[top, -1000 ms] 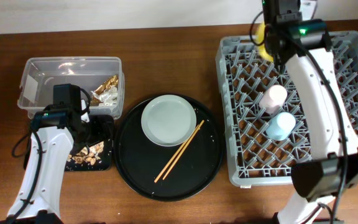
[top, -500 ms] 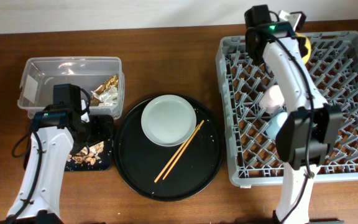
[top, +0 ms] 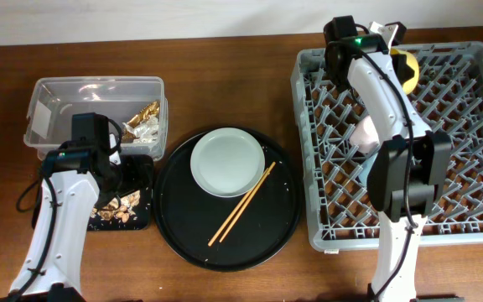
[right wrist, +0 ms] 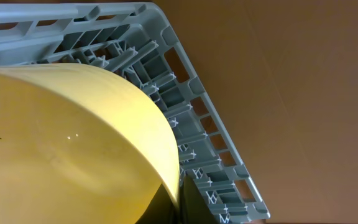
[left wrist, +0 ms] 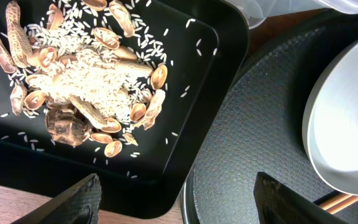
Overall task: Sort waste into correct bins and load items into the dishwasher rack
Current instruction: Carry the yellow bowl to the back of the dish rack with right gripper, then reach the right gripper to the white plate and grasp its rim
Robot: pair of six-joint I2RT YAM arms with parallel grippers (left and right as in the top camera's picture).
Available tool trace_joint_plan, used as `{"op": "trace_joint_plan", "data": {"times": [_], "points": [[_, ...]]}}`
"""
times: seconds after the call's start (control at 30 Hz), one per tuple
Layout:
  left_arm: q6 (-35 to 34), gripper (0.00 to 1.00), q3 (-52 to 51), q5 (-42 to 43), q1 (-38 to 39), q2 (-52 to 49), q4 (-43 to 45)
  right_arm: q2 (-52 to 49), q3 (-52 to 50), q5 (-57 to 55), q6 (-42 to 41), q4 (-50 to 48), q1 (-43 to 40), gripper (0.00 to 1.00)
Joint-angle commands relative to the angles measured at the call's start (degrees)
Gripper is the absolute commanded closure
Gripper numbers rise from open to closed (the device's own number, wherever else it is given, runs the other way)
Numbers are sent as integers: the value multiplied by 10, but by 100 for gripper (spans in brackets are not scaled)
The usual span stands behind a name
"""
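Along the far edge of the dishwasher rack [top: 309,151], we see the small yellow bowl [top: 407,69] a touch lower than half a second ago. It is clamped by its rim in the right pincer [top: 395,46], standing on edge, smooth and plain. Our left pincer [left wrist: 179,199] hangs spread wide over the flat black tray [left wrist: 216,56], beside its food scraps [left wrist: 86,81], unmoved.

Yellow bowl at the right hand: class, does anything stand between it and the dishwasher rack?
Nothing visible does. The yellow bowl is at the far edge of the dishwasher rack; the right wrist view shows only bare pegs beside it. The pink cup sits farther in, aside.
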State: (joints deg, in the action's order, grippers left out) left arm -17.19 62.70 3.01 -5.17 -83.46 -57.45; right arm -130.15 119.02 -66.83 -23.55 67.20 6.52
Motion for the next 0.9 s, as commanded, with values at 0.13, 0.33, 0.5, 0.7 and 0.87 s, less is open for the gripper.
{"op": "trace_joint_plan", "data": {"times": [0.13, 0.33, 0.5, 0.7, 0.87], "points": [[-6, 22, 2, 6, -2, 11, 2, -7, -11, 5, -21, 0, 0, 96], [-6, 22, 2, 6, -2, 11, 2, -7, -44, 6, -39, -2, 9, 96], [-6, 22, 2, 6, -2, 11, 3, -7, -45, 25, -40, 1, 33, 96], [-6, 22, 2, 6, -3, 11, 3, -7, -45, 50, -40, 37, 65, 90], [-6, 22, 2, 6, -2, 11, 2, 8, -45, 121, -73, 77, 66, 87]]}}
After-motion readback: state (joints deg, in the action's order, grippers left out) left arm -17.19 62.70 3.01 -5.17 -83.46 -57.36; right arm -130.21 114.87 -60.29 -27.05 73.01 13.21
